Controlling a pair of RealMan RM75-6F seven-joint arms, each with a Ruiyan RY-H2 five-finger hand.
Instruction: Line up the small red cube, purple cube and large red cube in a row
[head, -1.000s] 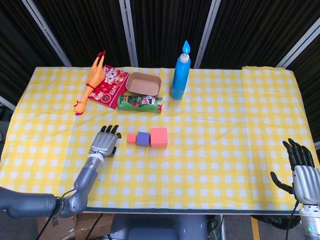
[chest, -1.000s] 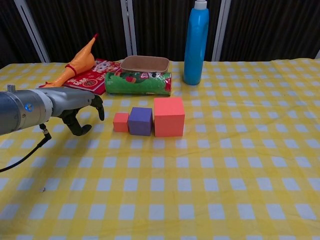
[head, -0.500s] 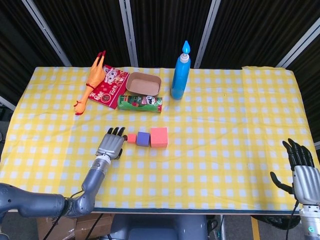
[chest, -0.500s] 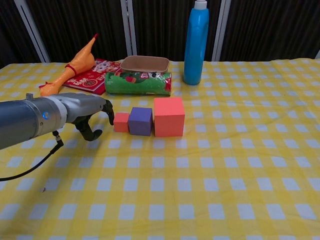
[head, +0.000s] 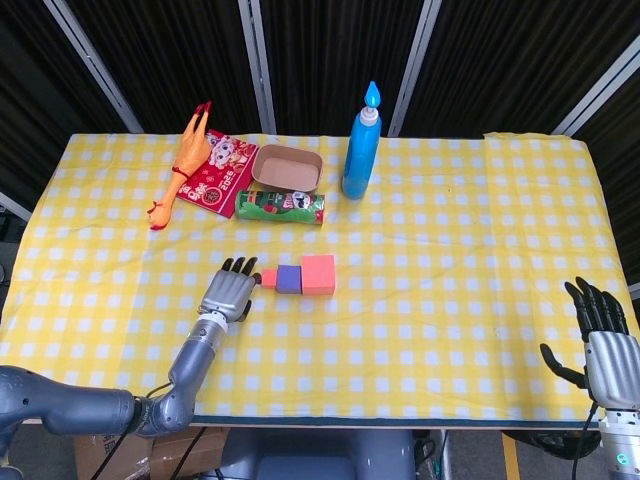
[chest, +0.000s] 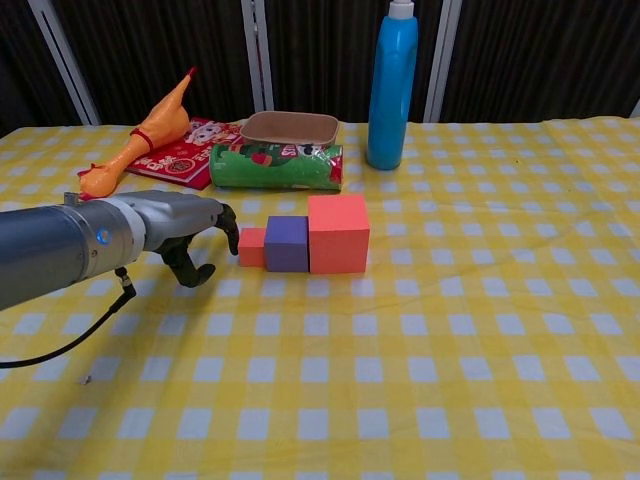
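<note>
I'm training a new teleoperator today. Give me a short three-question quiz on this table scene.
1. True or false: the left hand has its fingertips at the small red cube.
2. Which cube sits in the middle? A) large red cube B) purple cube C) small red cube
3. Fill in: the tall blue plastic bottle stands ___ the cubes, seen from the chest view.

Key: 1 true; 2 B; 3 behind.

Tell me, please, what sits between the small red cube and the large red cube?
The purple cube sits between the small red cube and the large red cube, its sides apparently against both. The chest view shows this best; the head view agrees.
</note>
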